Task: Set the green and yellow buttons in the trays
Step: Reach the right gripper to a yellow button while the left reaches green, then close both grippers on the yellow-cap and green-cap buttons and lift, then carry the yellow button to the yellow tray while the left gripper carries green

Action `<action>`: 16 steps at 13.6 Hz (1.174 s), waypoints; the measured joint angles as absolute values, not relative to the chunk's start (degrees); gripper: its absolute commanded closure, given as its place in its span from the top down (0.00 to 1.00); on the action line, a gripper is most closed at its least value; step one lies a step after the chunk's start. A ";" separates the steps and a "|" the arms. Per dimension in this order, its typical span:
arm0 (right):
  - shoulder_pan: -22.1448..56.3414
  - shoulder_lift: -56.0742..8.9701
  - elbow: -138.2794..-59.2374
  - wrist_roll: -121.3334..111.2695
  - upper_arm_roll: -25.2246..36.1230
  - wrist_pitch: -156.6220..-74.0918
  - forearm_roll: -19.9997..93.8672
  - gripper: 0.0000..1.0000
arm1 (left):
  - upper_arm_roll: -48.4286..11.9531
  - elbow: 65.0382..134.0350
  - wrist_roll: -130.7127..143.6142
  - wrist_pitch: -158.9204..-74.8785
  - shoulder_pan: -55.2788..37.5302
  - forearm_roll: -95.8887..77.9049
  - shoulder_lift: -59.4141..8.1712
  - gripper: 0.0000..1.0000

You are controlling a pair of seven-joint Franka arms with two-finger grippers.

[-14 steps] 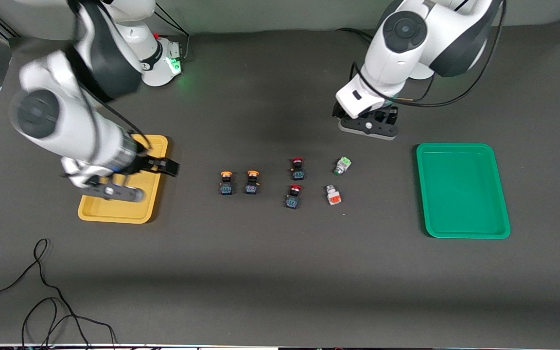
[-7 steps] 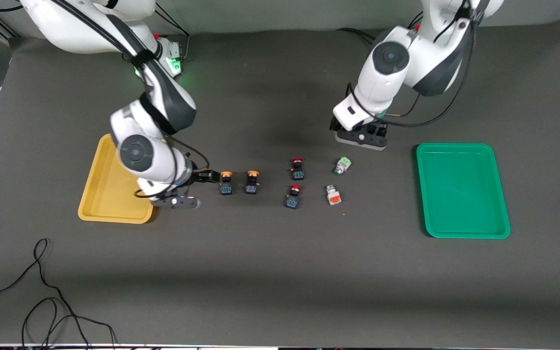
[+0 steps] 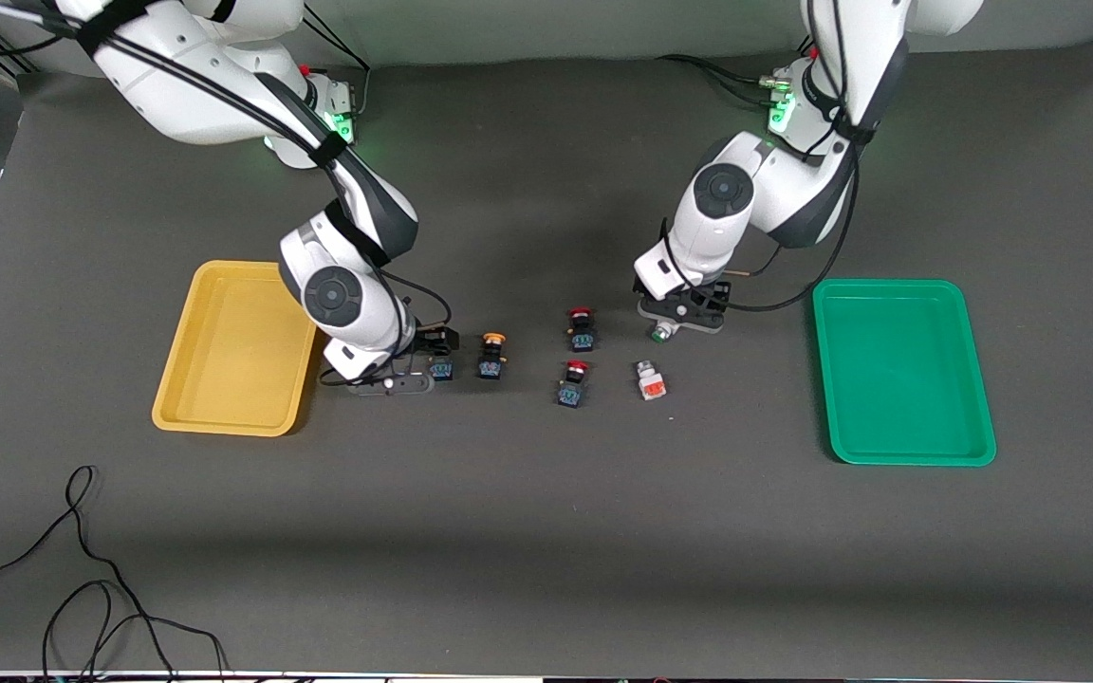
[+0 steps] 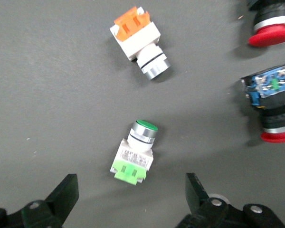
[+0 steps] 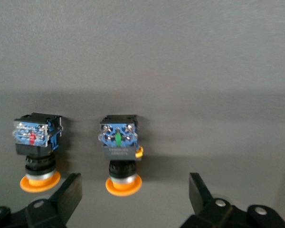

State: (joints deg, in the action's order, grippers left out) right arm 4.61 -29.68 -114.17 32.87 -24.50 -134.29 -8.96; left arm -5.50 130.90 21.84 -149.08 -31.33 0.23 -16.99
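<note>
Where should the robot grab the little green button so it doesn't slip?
Probably by the green button's white boxy body, from straight above. It lies on its side; the body's flat sides suit the left tool's open fingers better than the round metal collar and cap. The tool already sits over it.

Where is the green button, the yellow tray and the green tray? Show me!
green button (image 4: 132, 156): left wrist view, on its white body.
yellow tray (image 3: 233, 351): front view, on its bare floor.
green tray (image 3: 902, 370): front view, on its bare floor.
</note>
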 measured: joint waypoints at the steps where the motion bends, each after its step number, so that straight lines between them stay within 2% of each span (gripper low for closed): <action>1: 4.89 -30.82 -114.16 33.29 -24.50 -135.18 -10.66 1.00 | -5.42 130.88 21.84 -150.86 -31.33 0.38 -18.56 1.00; 3: 5.04 -32.38 -114.15 34.56 -24.49 -136.39 -13.16 0.99 | -5.26 130.80 21.84 -154.02 -31.33 0.44 -21.12 0.99; 4: 5.04 -32.91 -114.14 34.92 -24.49 -137.24 -13.58 0.96 | -5.18 130.77 21.84 -154.69 -31.33 0.45 -21.91 0.94; 5: 5.04 -33.34 -114.09 35.01 -24.49 -137.73 -14.02 0.92 | -5.13 130.76 21.84 -154.88 -31.33 0.47 -22.36 0.77; 6: 5.04 -33.59 -114.08 35.12 -24.49 -138.02 -15.12 0.79 | -5.12 130.72 21.87 -154.89 -31.33 0.47 -22.53 0.57; 7: 5.04 -33.75 -114.08 35.25 -24.49 -138.26 -16.68 0.51 | -5.10 130.66 22.13 -154.90 -31.33 0.47 -22.52 0.47; 8: 5.04 -33.96 -114.08 35.33 -24.49 -138.57 -18.37 0.30 | -5.08 130.61 22.58 -154.89 -31.33 0.47 -22.52 0.39; 9: 5.05 -34.30 -114.08 35.40 -24.50 -139.31 -19.73 0.00 | -5.08 130.58 22.97 -154.89 -31.33 0.47 -22.52 0.33; 10: 5.04 -34.76 -114.08 35.41 -24.49 -139.97 -20.40 0.00 | -5.08 130.51 23.45 -154.85 -31.33 0.48 -22.50 0.29; 13: 5.00 -35.16 -113.72 35.50 -24.49 -140.83 -20.69 0.00 | -5.01 129.15 24.13 -151.88 -31.32 0.48 -22.34 0.28; 16: 4.48 -33.49 -111.61 36.18 -24.41 -138.46 -20.20 0.00 | -4.16 124.66 24.75 -141.88 -30.91 0.48 -20.06 0.28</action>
